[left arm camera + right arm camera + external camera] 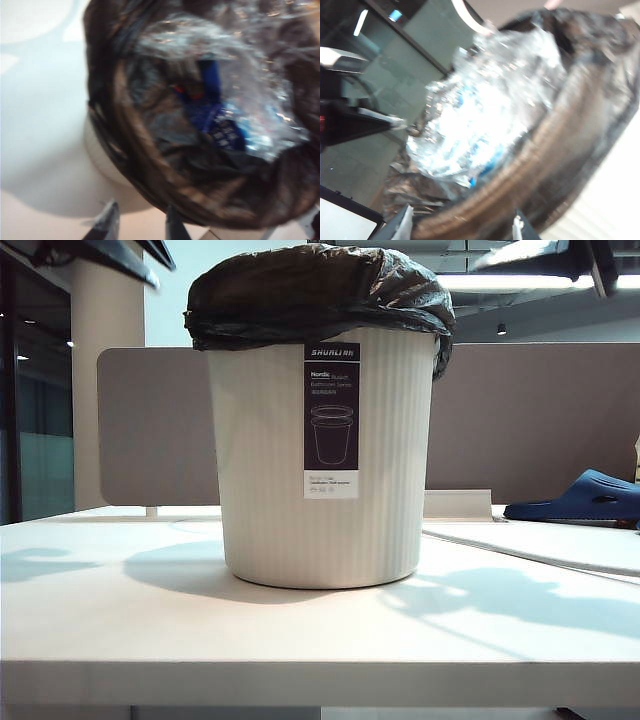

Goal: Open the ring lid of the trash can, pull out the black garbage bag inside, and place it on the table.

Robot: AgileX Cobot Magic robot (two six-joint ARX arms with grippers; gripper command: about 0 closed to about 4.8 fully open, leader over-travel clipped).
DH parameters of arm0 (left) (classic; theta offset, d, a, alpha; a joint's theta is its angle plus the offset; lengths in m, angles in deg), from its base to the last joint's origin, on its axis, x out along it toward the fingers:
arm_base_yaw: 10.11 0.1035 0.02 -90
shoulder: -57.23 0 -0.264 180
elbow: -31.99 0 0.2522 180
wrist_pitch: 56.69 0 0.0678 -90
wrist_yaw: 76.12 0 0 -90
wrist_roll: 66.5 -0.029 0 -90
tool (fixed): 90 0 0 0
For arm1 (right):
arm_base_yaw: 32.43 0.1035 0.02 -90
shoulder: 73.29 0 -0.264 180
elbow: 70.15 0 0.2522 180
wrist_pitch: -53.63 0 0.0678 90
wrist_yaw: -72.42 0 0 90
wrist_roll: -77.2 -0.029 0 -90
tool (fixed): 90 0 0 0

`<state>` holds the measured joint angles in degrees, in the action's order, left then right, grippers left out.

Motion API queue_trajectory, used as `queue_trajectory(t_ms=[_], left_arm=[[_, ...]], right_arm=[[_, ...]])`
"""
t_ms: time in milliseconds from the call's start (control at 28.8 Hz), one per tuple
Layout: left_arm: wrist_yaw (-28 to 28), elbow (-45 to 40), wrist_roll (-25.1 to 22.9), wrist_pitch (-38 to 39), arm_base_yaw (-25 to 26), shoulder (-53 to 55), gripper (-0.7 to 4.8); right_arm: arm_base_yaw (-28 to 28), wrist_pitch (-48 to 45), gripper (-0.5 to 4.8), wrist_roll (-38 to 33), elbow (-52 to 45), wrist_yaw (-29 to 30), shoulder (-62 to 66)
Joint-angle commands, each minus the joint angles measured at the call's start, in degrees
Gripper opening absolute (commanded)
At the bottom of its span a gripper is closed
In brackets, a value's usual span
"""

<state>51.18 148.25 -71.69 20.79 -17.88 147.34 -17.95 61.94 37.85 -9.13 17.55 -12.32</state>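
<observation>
Your right gripper [461, 225], jaws spread and empty, faces the black garbage bag [580, 150] rim directly ahead, while the left gripper [138, 222], part-open, hangs beside it.

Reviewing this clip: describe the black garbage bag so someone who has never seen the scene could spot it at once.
Find the ribbed cream trash can with the tall dark label standing mid-table. The black garbage bag is the glossy, crinkled film bulging over its mouth and folded down around the rim. Nothing else here is black and shiny; the blue slipper lies far right.
</observation>
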Motion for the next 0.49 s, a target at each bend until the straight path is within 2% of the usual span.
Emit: queue_trajectory(t_ms=[35, 243, 486], left_arm=[[1.2, 0.1, -0.6, 0.8, 0.0, -2.0, 1.23], [1.1, -4.0, -0.6, -0.5, 0.0, -9.7, 1.23], [-0.2, -14.8, 1.3, -6.8, 0.0, -22.5, 1.24]], right_arm=[[0.0, 0.6, 2.57, 0.2, 0.2, -0.1, -0.2], [0.0, 1.0, 2.57, 0.2, 0.2, 0.0, -0.3], [0.0, 1.9, 2.57, 0.2, 0.2, -0.1, -0.5]])
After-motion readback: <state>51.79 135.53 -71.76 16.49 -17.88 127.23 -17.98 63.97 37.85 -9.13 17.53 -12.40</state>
